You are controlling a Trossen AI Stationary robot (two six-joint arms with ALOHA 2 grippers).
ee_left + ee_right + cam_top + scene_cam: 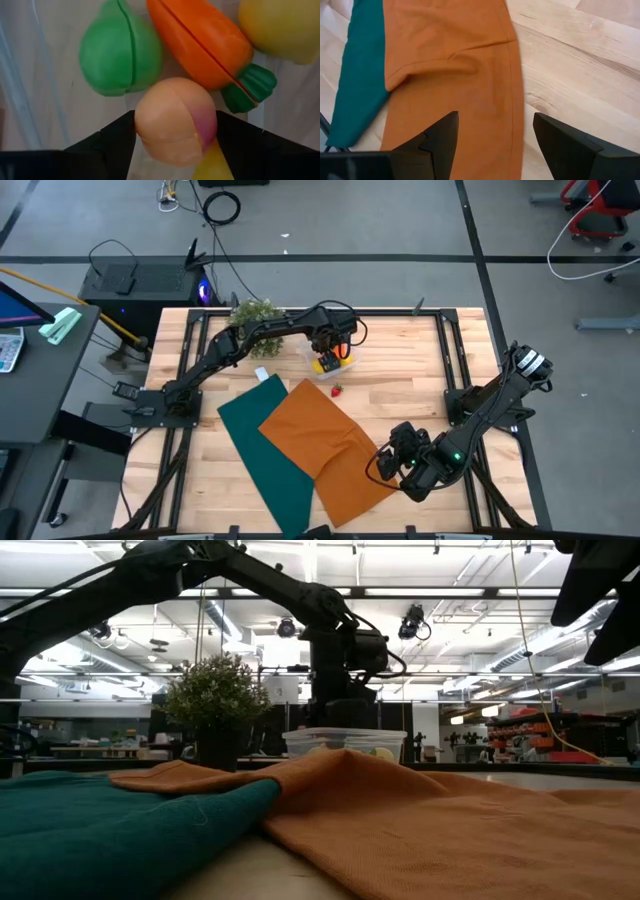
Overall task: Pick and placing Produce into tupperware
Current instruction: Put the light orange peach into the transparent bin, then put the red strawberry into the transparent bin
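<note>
The clear tupperware (322,367) stands at the table's far middle, next to the potted plant; it also shows in the low view (345,743). Inside it lie a green fruit (120,55), an orange carrot (205,45) and a yellow piece (280,27). My left gripper (175,125) points down into the box, shut on a peach-coloured fruit (172,120). A small red piece (337,390) lies on the table just near of the box. My right gripper (495,125) hovers open and empty over the orange cloth (455,75) at the table's near right (385,465). My left gripper pinches the peach-coloured fruit by its two opposite sides (142,125) between its two fingers (117,137). The fingers come from above, pointing down into the tupperware. The fruit sits among the other produce in the box; I cannot tell whether it rests on the bottom.
An orange cloth (325,445) lies partly over a green cloth (262,448) across the table's middle and near side. A potted plant (255,313) stands at the far left, next to the tupperware. Bare wood shows to the right of the cloths (420,380).
</note>
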